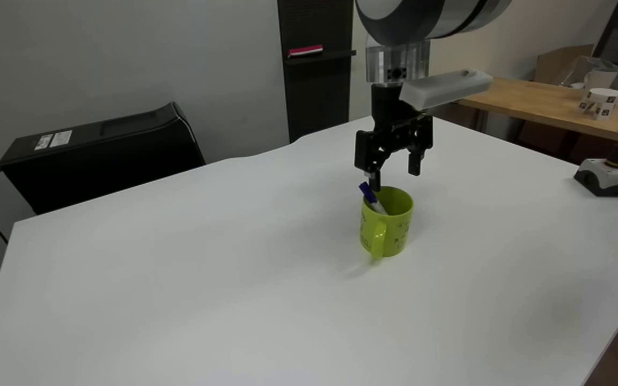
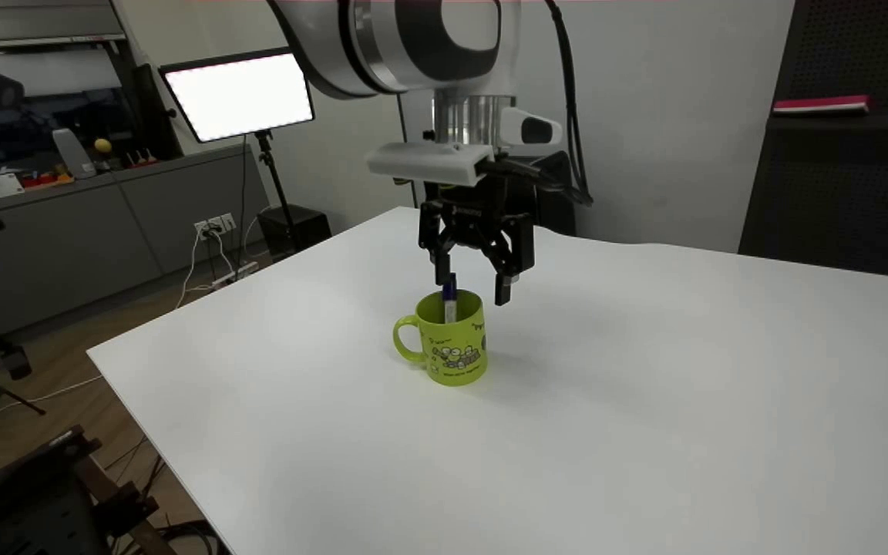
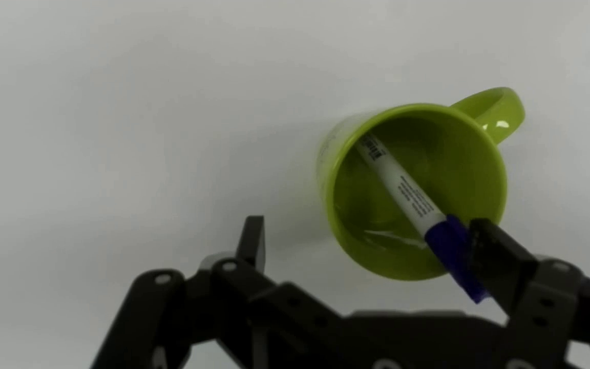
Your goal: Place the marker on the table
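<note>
The marker, with a whitish body and blue cap, leans inside a lime-green cup, cap end up and past the rim. It shows in both exterior views [image 1: 375,201] [image 2: 450,304] and in the wrist view [image 3: 406,193]. The cup [image 1: 396,230] [image 2: 455,356] [image 3: 418,271] stands upright on the white table [image 1: 207,279] [image 2: 644,401] [image 3: 121,128]. My gripper [image 1: 395,175] [image 2: 472,285] [image 3: 368,225] is open just above the cup. One finger is close beside the blue cap and overlaps it in the wrist view; I cannot tell whether they touch. The marker's lower end is hidden in the cup.
An emergency-stop box [image 1: 609,176] sits at the table's edge. A light-wood table [image 1: 539,104] with clutter is beyond. A black box-like device [image 1: 105,150] stands behind the table edge. A light panel on a stand [image 2: 240,96] stands behind.
</note>
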You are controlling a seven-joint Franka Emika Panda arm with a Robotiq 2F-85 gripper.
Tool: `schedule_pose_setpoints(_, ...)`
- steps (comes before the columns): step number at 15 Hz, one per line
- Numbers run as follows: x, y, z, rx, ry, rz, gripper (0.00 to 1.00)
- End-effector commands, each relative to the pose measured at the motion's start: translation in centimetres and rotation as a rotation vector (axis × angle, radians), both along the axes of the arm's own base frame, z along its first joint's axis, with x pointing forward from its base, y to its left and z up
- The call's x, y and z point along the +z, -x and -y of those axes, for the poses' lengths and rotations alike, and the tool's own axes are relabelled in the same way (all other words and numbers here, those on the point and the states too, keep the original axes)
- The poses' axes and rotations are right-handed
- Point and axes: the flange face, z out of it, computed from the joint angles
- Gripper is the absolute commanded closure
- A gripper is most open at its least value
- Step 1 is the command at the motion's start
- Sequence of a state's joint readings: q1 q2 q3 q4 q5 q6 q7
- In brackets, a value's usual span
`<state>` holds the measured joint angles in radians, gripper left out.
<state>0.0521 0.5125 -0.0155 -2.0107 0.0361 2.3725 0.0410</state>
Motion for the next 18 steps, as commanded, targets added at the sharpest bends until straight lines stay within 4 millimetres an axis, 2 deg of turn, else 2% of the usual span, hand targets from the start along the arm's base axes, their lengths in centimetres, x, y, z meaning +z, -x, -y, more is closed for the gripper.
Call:
schedule_pose_setpoints(1,1.4,-1.6,-0.6,-0.035,0.023,-0.030,0.00)
schedule_pose_setpoints(8,2.0,-2.4,-0.8,-0.063,0.023,-0.064,0.00)
schedule_pose_setpoints(18,0.9,-2.6,-3.0,-0.054,0.030,-0.074,0.00)
